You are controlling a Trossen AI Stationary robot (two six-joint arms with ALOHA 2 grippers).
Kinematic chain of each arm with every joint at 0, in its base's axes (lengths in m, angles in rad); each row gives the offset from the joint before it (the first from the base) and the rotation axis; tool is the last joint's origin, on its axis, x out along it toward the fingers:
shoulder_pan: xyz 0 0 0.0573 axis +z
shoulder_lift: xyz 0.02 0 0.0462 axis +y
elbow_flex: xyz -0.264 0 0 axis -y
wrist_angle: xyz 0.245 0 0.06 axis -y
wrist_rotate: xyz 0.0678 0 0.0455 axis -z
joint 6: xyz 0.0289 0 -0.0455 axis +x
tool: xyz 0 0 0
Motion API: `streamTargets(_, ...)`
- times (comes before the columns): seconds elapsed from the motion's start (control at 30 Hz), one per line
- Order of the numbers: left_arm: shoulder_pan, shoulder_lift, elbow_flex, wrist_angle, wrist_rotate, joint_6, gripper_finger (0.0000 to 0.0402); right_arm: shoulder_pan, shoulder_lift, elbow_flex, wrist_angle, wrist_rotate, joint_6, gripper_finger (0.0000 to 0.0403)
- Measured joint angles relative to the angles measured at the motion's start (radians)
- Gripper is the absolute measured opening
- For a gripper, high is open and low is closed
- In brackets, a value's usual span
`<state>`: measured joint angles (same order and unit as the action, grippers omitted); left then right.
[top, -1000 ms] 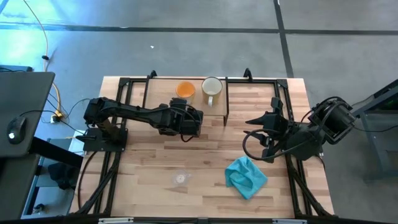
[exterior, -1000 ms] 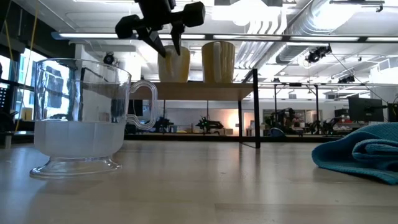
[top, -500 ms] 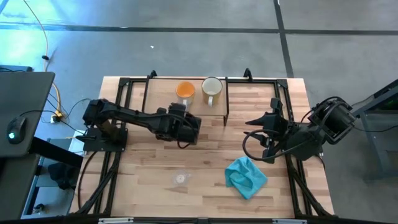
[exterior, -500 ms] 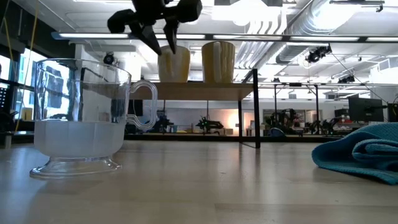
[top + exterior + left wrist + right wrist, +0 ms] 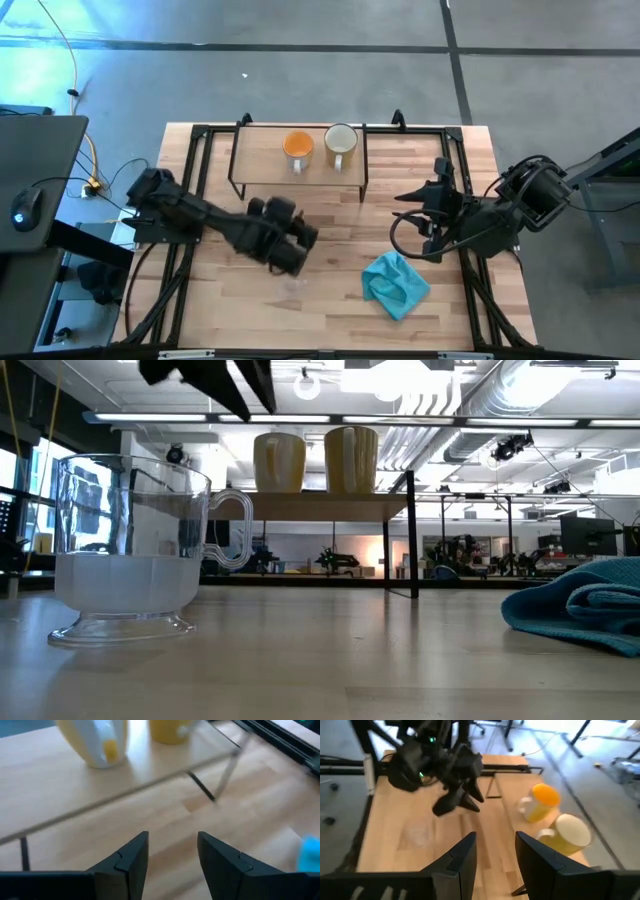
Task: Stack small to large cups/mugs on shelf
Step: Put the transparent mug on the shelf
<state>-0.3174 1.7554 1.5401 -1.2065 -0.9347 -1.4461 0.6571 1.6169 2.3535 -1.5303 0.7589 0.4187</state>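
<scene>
The room [image 5: 480,420] is stretching away behind the work area, with white ducts and light strips running under its ceiling and a grey floor [image 5: 300,70] lying around the rig. The light-wood surface [image 5: 340,310] is filling the middle of the high view, and a black metal frame is running along its edges.

The shelf [image 5: 270,165] is standing at the far edge of the surface on thin black legs. The cream-white mug [image 5: 341,141] and the orange mug [image 5: 298,146] are sitting upright on it, side by side and just apart, each showing nothing inside.

The teal-blue cloth [image 5: 396,283] is lying crumpled on the surface, toward the near right.

The left gripper [image 5: 290,248] is hanging above the middle of the surface, well in front of the shelf, with its jaws spread and gripping nothing. The right gripper [image 5: 432,190] is waiting at the right side of the surface, its jaws parted and empty.

The clear glass cup [image 5: 130,550] is standing upright on the surface, near the front edge and just beside the left gripper. Its lower half is looking frosted white in the low view.
</scene>
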Motion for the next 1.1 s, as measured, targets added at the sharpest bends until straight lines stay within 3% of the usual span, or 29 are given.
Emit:
streamTargets(0.3, -0.21, 0.0, 0.018, 0.0, -0.026, 0.046, 0.0158, -0.001, 0.004, -0.075, 0.0, -0.215, 0.042, 0.0126)
streamTargets(0.63, -0.401, 0.0, 0.018, -0.02, -0.071, 0.165, 0.0158, -0.057, 0.005, -0.428, 0.148, -0.35, 0.071, 0.0126)
streamTargets(0.93, -0.438, 0.0, 0.018, -0.023, 0.032, 0.255, 0.0158, -0.105, 0.005, -0.661, 0.328, -0.398, 0.044, 0.0126)
streamTargets(1.1, -0.438, 0.0, 0.018, -0.03, 0.057, 0.247, 0.0158, -0.138, 0.004, -0.775, 0.509, -0.499, -0.006, 0.0126)
